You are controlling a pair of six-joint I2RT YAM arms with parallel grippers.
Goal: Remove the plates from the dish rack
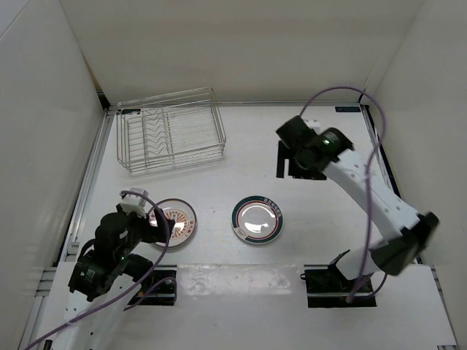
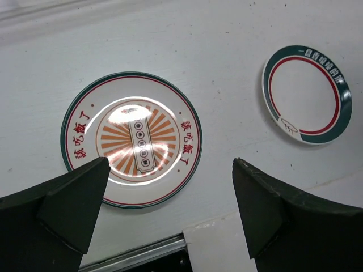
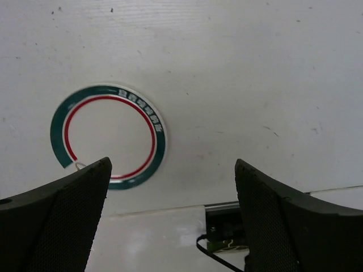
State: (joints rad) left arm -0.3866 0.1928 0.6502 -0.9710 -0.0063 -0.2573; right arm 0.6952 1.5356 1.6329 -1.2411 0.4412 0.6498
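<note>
So here's where it's at: the rack sits at the far left of the tabletop and looks empty to me, though the wires are thin and I wouldn't swear to it from the top view. 2 plates are out and lying flat near the front: the sunburst plate on the left and the teal plate well apart to its right. I only count 2. If there's a 3rd, it's either stacked under the sunburst plate or hidden, I can't tell which.

The left end effector hangs right over the sunburst plate with its fingers spread wide and nothing between them. The right end effector is also spread and empty, up high over the far right side, with the teal plate showing off to one side in its wrist view.

What I'd worry about:
- Calling it done with 1 plate unaccounted for.
- The left arm dipping while it's over the sunburst plate. A finger catching the rim would probably flip or skid it, since these look light and the tabletop looks slick.
- The right arm's purple cable loops loose, so a fast swing home could snag it.
</note>
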